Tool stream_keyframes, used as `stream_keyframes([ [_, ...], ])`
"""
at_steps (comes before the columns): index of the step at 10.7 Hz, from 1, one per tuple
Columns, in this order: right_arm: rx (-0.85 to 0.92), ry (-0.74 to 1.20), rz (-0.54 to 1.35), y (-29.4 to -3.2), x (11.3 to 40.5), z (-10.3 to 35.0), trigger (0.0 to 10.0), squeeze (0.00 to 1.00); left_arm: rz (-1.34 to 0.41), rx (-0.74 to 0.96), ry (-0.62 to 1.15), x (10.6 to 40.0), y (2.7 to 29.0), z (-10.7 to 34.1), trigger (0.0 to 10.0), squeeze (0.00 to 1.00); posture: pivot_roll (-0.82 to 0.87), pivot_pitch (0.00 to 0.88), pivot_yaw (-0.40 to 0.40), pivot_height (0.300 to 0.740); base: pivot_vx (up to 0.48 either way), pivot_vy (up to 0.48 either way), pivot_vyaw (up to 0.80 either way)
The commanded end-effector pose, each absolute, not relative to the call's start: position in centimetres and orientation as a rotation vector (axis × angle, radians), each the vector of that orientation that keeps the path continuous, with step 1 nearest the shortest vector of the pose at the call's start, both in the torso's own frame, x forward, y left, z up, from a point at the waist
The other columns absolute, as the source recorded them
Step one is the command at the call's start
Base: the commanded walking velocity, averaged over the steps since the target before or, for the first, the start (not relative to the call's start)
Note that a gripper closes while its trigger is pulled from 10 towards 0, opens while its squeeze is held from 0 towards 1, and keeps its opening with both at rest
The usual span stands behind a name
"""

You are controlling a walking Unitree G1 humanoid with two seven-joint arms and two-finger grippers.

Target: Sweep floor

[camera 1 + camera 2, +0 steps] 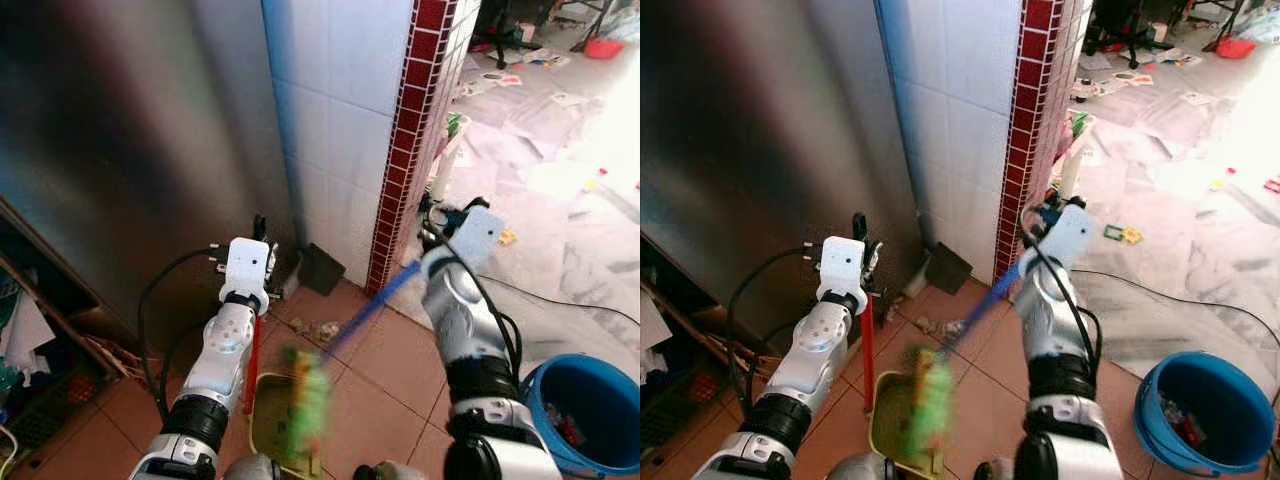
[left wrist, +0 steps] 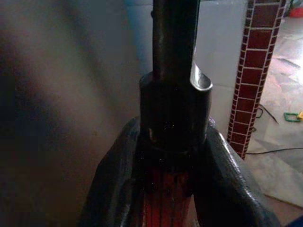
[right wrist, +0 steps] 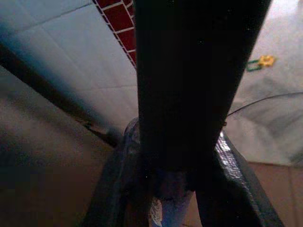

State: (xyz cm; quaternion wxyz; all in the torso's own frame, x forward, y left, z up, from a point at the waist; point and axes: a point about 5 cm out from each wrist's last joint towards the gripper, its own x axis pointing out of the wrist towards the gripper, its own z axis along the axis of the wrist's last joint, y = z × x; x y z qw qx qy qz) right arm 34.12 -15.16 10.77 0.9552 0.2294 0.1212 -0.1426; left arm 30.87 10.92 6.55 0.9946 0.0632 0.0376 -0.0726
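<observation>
A broom with a blue handle (image 1: 372,305) and a blurred green brush head (image 1: 306,400) slants down from my right gripper (image 1: 440,232), which is shut on the handle's upper end. My left gripper (image 1: 258,232) is shut on the red upright handle (image 1: 254,360) of a yellow dustpan (image 1: 268,420) that rests on the terracotta tiles. The green brush head hangs over the pan's mouth. Small bits of litter (image 1: 318,328) lie on the floor just beyond the pan. In the left wrist view the black fingers (image 2: 222,179) clamp the red handle (image 2: 165,198).
A steel cabinet (image 1: 120,140) rises at the left, a white tiled wall with a red brick-pattern pillar (image 1: 405,130) ahead. A blue bucket (image 1: 590,410) stands at the right. Papers (image 1: 520,120) litter the marble floor beyond. A black cable (image 1: 570,295) crosses it.
</observation>
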Motion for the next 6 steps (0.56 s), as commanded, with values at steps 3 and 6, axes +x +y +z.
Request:
stream_keyframes([
  [3, 0.501, 0.130, -0.174, -15.0, 35.5, 15.2, 10.0, 0.00, -0.146, 0.145, 0.071, 31.2, 10.8, 6.6, 10.0, 0.00, -0.08, 0.000, 0.035, 0.740, 0.000, 0.000, 0.00],
  [6, 0.255, -0.095, 0.015, -15.4, 36.2, 19.7, 10.0, 0.00, -0.146, 0.138, 0.072, 31.2, 10.7, 6.6, 10.0, 0.00, -0.09, 0.000, 0.033, 0.740, 0.000, 0.000, 0.00],
])
